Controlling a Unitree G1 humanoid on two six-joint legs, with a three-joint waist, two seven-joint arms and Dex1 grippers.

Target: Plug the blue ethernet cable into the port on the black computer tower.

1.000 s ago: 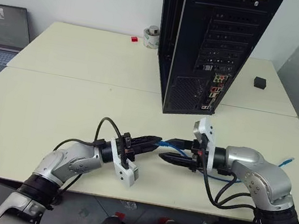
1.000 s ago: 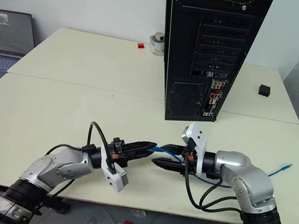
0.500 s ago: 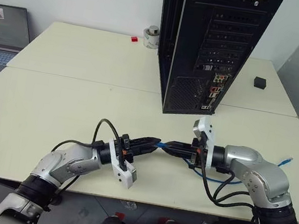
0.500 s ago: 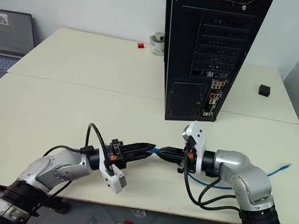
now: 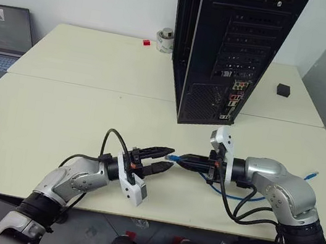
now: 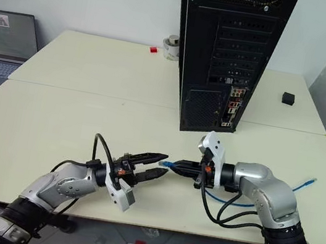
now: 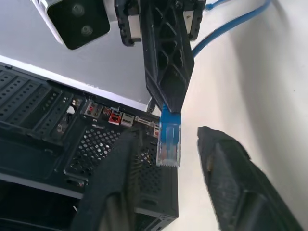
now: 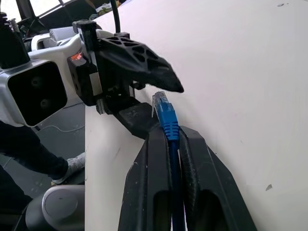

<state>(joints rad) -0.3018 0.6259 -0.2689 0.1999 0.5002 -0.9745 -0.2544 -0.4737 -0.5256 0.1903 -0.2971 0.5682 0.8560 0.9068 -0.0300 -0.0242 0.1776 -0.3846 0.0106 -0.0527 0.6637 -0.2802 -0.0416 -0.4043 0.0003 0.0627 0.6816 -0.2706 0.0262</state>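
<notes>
The black computer tower (image 5: 228, 51) stands upright on the cream table (image 5: 77, 108), rear panel facing the robot; its top is cut off by the picture edge; the small coloured connectors low on that panel are there, yet the port itself is too tiny to pick out. Nearer than the tower, the right gripper (image 5: 183, 160) is clenched on the blue ethernet cable (image 8: 167, 118), the clear-tipped plug poking out past its fingertips toward the left gripper (image 5: 168, 158); that one stands released, fingers (image 7: 226, 173) parted, the plug between them and touching neither. The rest of the cable loops under the right arm, partly hidden; its far end lies out to the tower's right. Behind the tower, partly hidden, a tape roll (image 5: 164, 39); a small black block (image 5: 283, 89) right of the tower.
</notes>
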